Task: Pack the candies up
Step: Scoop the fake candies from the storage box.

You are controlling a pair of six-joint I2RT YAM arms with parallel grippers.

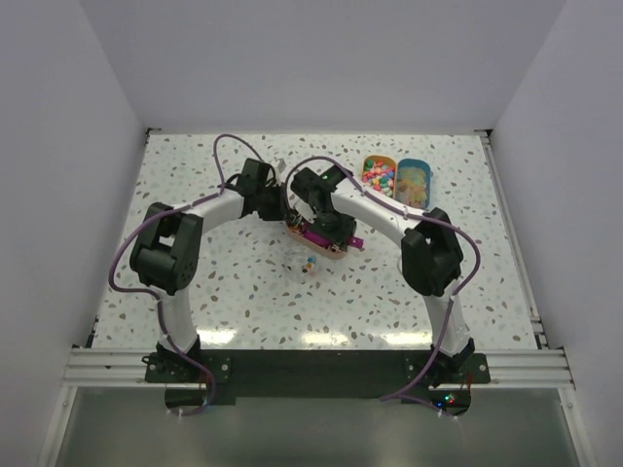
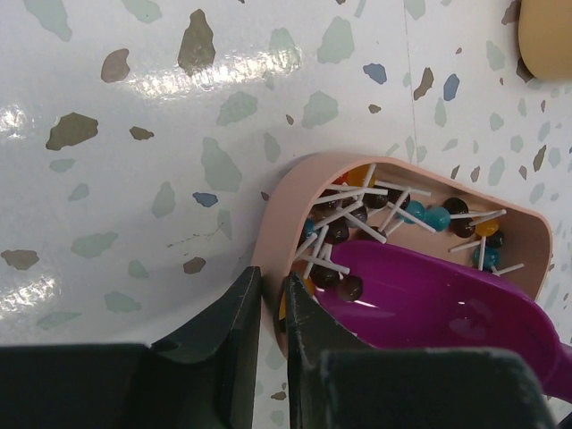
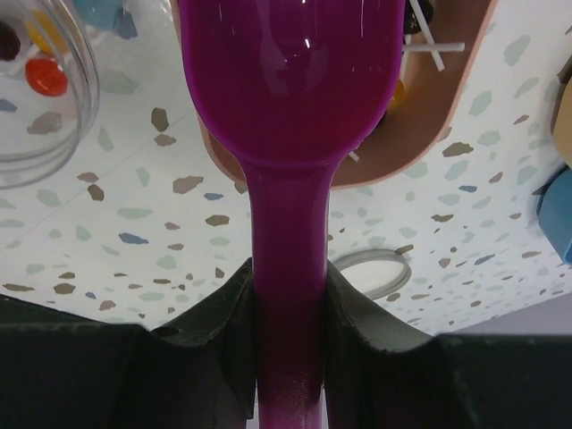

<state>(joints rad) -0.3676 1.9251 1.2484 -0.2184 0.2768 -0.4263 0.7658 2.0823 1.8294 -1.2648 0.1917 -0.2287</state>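
A pink tray (image 2: pixel 286 192) holds the candies (image 2: pixel 357 219), tiny dark, teal and orange balls on white sticks. My left gripper (image 2: pixel 273 286) is shut on the tray's near rim, one finger outside and one inside. My right gripper (image 3: pixel 288 273) is shut on the handle of the purple scoop (image 3: pixel 290 80), whose bowl lies in the tray with a couple of candies on it (image 2: pixel 350 288). In the top view both grippers, left (image 1: pixel 289 216) and right (image 1: pixel 336 232), meet at the tray (image 1: pixel 310 243) mid-table.
A clear jar (image 1: pixel 310 265) with a few candies (image 3: pixel 45 76) stands just in front of the tray. A round lid (image 3: pixel 374 273) lies on the table. An orange tray of pastel candies (image 1: pixel 378 173) and a blue tray of tan candies (image 1: pixel 414 181) sit at the back right.
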